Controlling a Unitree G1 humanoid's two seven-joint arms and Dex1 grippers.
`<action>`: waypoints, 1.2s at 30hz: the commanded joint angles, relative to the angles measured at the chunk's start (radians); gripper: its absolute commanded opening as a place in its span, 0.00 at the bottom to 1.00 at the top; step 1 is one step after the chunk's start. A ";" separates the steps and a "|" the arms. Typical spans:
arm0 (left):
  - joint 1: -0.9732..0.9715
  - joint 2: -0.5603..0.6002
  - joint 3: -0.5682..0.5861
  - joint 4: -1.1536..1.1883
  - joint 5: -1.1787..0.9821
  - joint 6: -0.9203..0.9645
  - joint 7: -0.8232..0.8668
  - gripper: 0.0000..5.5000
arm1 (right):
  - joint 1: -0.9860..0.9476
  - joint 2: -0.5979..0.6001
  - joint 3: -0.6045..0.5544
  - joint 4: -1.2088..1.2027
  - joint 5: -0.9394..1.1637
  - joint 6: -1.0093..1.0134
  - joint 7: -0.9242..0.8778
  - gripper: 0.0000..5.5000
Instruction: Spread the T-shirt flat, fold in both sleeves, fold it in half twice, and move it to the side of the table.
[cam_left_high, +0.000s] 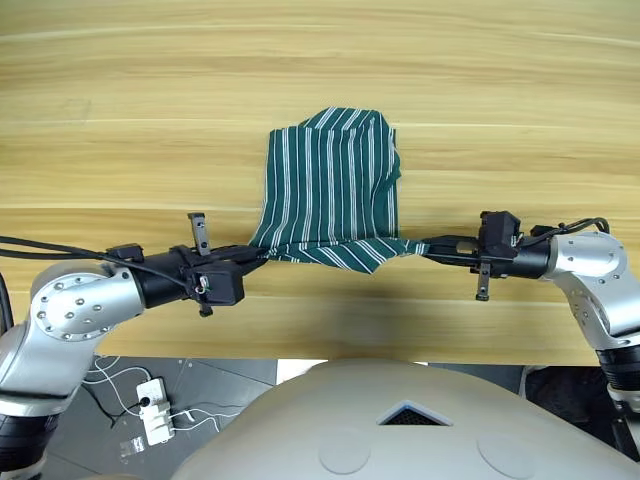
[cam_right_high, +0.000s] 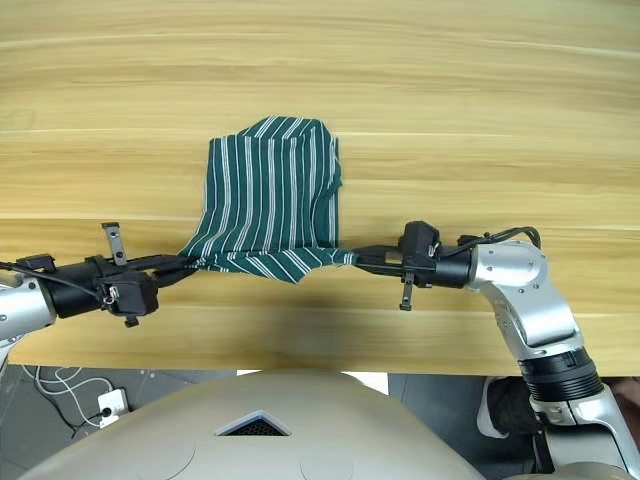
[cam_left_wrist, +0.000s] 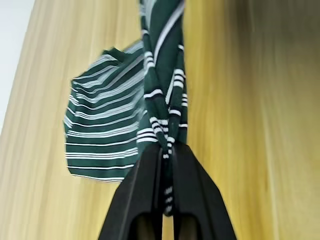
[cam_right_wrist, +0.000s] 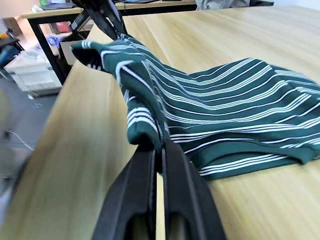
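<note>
Left eye view: the green striped T-shirt (cam_left_high: 330, 180) lies partly folded on the table (cam_left_high: 120, 100), its near edge stretched taut between the left gripper (cam_left_high: 262, 252) and right gripper (cam_left_high: 412, 243), each clamped tight on a corner.

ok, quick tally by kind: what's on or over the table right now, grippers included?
T-shirt, green with white stripes: 1
grippers: 2, the left gripper and the right gripper, each shut on a near corner of the T-shirt
table, light wood: 1
total: 4
</note>
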 joint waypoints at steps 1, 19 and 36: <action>0.126 -0.005 0.081 -0.106 -0.007 0.031 -0.054 0.01 | 0.054 -0.081 -0.075 -0.106 0.135 0.145 0.065 0.00; 0.342 -0.150 0.207 -0.253 -0.162 0.071 -0.175 0.01 | 0.096 -0.050 -0.176 -0.257 0.134 0.269 -0.026 0.00; -0.563 -0.372 -0.181 0.380 -0.288 0.621 0.051 0.01 | -0.294 0.258 -0.029 0.110 -0.110 0.399 -0.358 0.00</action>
